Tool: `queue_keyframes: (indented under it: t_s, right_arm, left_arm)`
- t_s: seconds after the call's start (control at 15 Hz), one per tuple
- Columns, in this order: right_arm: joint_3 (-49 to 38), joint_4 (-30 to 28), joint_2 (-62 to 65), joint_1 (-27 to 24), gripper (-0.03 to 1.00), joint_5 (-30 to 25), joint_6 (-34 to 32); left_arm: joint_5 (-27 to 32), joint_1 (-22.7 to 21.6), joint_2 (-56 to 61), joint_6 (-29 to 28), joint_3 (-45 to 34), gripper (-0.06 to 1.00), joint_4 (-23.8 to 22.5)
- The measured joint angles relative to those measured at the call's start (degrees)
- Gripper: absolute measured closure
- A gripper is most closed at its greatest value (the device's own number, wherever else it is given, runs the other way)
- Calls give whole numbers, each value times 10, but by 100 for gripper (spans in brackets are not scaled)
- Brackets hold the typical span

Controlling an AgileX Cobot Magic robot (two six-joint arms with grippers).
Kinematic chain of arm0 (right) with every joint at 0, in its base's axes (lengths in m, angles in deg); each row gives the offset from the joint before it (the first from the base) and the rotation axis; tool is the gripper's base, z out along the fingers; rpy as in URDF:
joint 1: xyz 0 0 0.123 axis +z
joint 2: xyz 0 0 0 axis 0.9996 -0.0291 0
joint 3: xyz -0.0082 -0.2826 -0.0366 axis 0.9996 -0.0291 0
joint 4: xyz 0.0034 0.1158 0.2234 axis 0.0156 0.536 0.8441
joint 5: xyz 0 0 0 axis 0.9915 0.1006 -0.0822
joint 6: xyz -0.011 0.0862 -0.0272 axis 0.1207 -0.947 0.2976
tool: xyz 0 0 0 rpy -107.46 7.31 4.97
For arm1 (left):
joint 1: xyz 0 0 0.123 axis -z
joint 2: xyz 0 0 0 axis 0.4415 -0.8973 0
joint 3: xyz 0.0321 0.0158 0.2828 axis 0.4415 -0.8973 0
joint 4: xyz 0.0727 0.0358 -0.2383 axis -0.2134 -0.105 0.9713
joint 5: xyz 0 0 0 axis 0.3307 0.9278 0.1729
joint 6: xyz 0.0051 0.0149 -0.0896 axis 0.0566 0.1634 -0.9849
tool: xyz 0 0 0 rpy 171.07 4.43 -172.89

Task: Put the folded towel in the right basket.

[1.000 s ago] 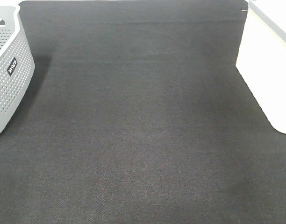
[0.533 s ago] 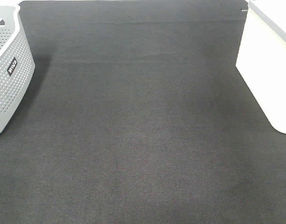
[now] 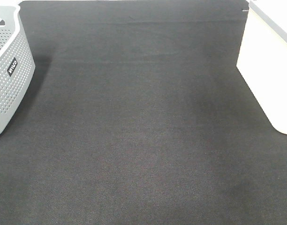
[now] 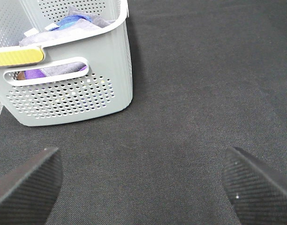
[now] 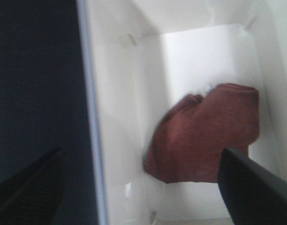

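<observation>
The folded towel (image 5: pixel 207 133) is reddish-brown and lies on the floor of the white right basket (image 5: pixel 115 93), seen only in the right wrist view. My right gripper (image 5: pixel 141 187) is open above the basket, its fingers apart, with nothing between them. The white basket's outer wall (image 3: pixel 265 65) shows at the right edge of the high view. My left gripper (image 4: pixel 143 180) is open and empty over the dark mat (image 4: pixel 190 93), near the grey perforated basket (image 4: pixel 68 89). Neither arm shows in the high view.
The grey perforated left basket (image 3: pixel 7 70) stands at the left edge of the high view and holds blue, purple and grey cloths (image 4: pixel 73 21). It has a yellow handle pad (image 4: pixel 17 57). The dark mat (image 3: pixel 143 122) covers the table between the baskets.
</observation>
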Motion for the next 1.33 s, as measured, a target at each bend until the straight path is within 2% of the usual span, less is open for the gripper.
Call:
queue_keyframes:
  t_s: [0.33,0.47,0.6,0.87,0.93,1.07,1.33]
  right_arm:
    - [0,1,51,113,15,-1,0]
    - [-5,-7,73,135,15,-1,0]
    - [-46,-14,122,136,15,-1,-3]
    - [-211,-53,254,136,15,-1,-14]
    - [-211,-53,254,136,15,-1,-14]
    - [-334,-78,344,136,15,0,-14]
    - [-551,-83,488,136,15,1,-14]
  left_arm:
    - [0,0,0,0,0,7,0]
    - [0,0,0,0,0,7,0]
    - [0,0,0,0,0,7,0]
    - [0,0,0,0,0,7,0]
    - [0,0,0,0,0,7,0]
    - [0,0,0,0,0,7,0]
    - [0,0,0,0,0,7,0]
